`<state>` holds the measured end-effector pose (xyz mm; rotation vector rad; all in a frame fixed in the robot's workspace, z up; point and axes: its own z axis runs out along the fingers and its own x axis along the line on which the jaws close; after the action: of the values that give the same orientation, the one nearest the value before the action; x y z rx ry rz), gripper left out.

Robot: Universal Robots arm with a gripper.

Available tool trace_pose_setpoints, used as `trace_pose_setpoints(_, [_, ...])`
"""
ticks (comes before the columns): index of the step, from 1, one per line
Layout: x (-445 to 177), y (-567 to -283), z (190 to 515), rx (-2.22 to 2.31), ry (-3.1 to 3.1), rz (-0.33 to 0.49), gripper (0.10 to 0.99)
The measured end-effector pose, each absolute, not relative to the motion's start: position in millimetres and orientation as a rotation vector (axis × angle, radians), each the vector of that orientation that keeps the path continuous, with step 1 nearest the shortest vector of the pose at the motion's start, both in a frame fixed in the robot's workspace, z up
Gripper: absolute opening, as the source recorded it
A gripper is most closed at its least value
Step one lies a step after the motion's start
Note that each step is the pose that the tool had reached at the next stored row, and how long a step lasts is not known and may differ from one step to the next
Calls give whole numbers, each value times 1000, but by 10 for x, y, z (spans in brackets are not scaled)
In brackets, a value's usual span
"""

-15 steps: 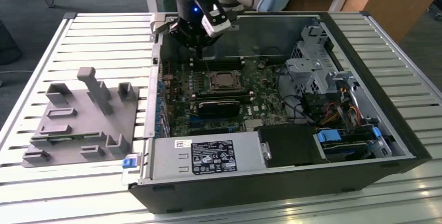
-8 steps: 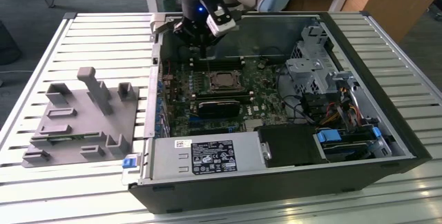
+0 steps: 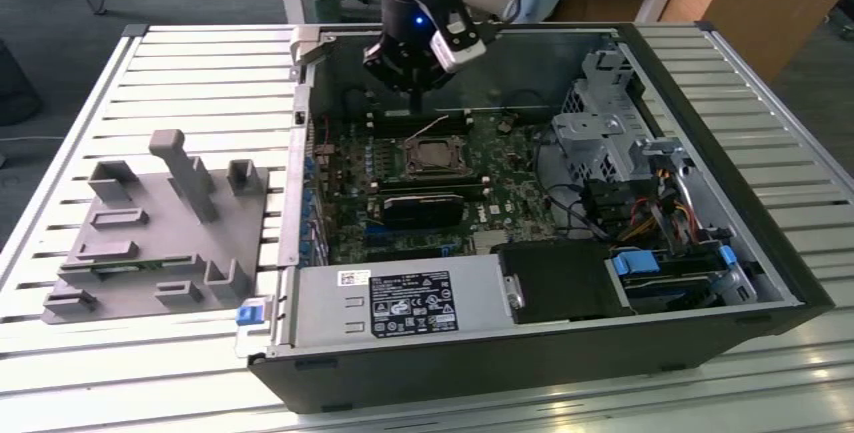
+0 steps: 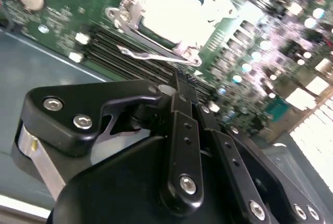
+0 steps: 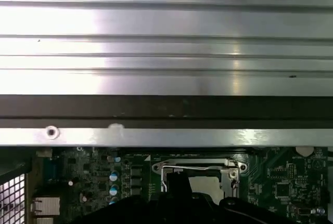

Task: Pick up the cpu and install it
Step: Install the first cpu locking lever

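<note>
The gripper [image 3: 416, 103] is hung over the open PC case [image 3: 747, 283], fingers pinched together on nothing. The cpu [image 3: 430, 160] is seated in the motherboard socket [image 4: 171, 16]. Probably light, rigid, fragile underneath, so best gripped by the edges.

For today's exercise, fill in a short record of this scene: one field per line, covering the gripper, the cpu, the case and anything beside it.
gripper: gripper above the motherboard, fingers shut together, nothing between them
cpu: cpu lies in the socket on the motherboard, silvery top showing
socket: metal frame and lever wire around the chip
case: open computer case lying on a slatted table
beside case: grey fixture plate at the exterior view's left
</note>
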<state>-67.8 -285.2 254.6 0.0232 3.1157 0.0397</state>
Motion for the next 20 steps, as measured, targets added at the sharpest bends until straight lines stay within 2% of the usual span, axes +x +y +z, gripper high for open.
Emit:
trace_pose_setpoints(5, [-641, -2850, 2524, 24, 3117, 42, 106])
trace_pose_setpoints(12, [-615, -2850, 2461, 24, 3116, 98, 106])
trace_pose_setpoints(20, [-528, -2848, 2355, 24, 3117, 93, 106])
